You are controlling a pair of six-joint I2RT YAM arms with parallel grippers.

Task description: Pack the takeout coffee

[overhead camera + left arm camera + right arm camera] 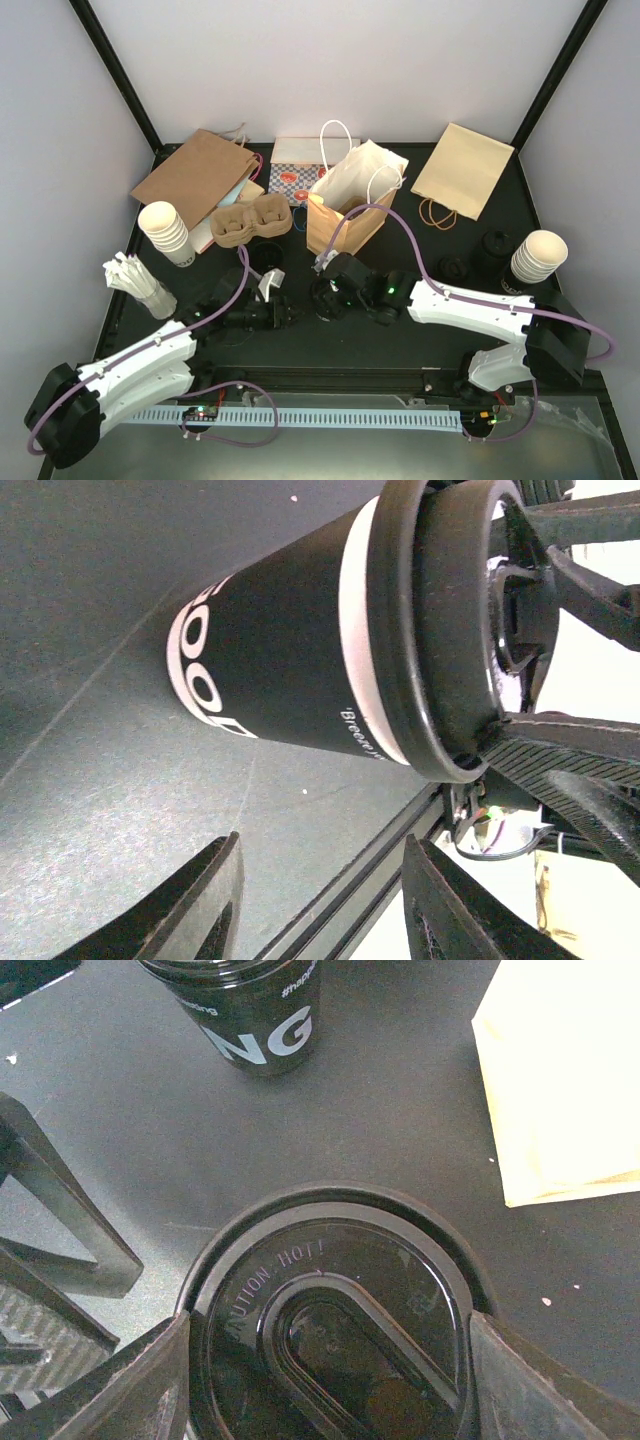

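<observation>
step: grasp done, transfer to carrier pending
takeout coffee [290,670]: upright on table [100,810], between the arms
right gripper [330,1380]: clamped across its lid [300,1270]
left gripper [320,900]: released, clear of cup
next: lift straight, seat in a cardboard tray [250,220] hollow

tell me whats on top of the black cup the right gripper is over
A black lid marked CAUTION HOT sits on the cup, between the fingers of the right gripper. The lid hides the cup's inside.
</observation>
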